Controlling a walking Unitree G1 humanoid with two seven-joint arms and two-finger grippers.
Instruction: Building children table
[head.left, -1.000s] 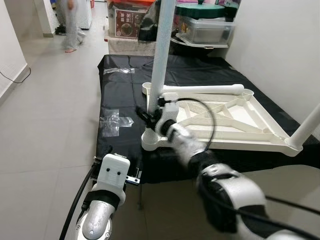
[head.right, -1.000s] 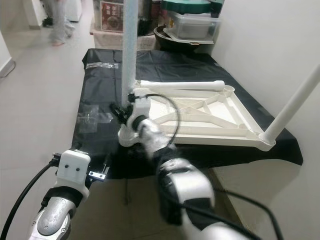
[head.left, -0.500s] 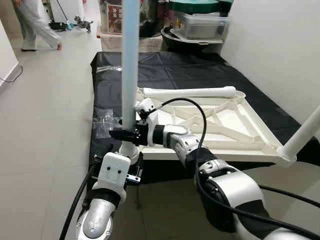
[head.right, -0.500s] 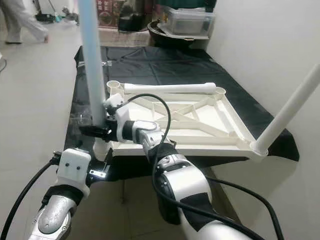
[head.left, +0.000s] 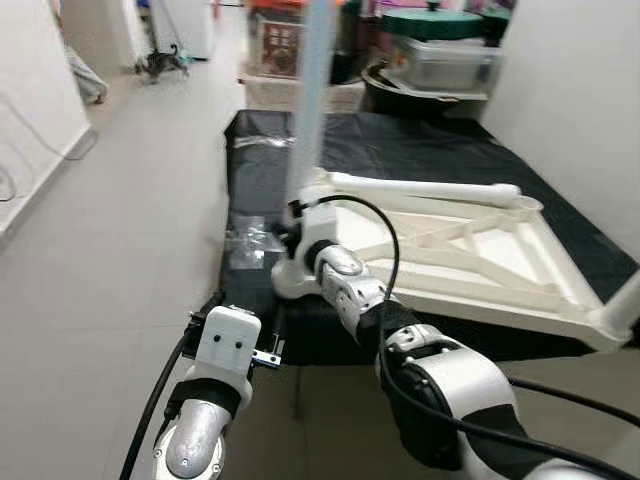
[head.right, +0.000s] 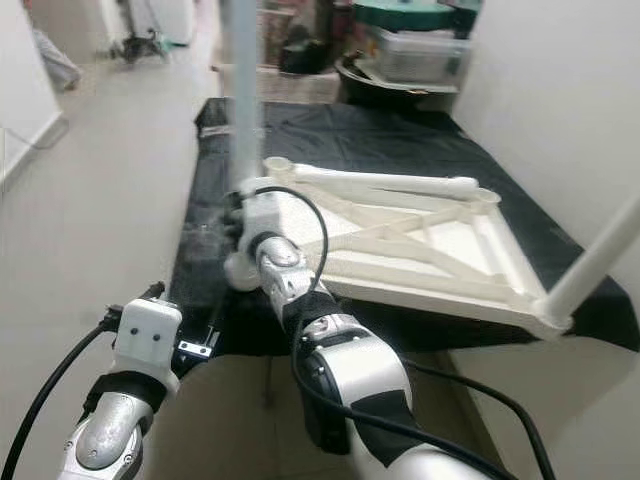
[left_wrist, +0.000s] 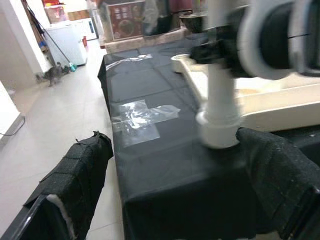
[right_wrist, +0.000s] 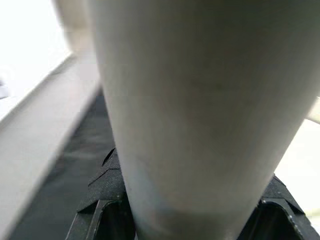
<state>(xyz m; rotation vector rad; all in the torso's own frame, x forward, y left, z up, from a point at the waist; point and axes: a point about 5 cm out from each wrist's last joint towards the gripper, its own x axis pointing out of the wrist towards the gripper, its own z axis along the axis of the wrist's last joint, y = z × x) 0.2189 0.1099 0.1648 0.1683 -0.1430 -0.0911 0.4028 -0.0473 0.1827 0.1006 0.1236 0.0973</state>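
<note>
The right hand is clenched around the upright white leg, which stands in a corner of the upside-down white table lying on a black sheet, and the left hand hangs open just beside that sheet's edge.
</note>
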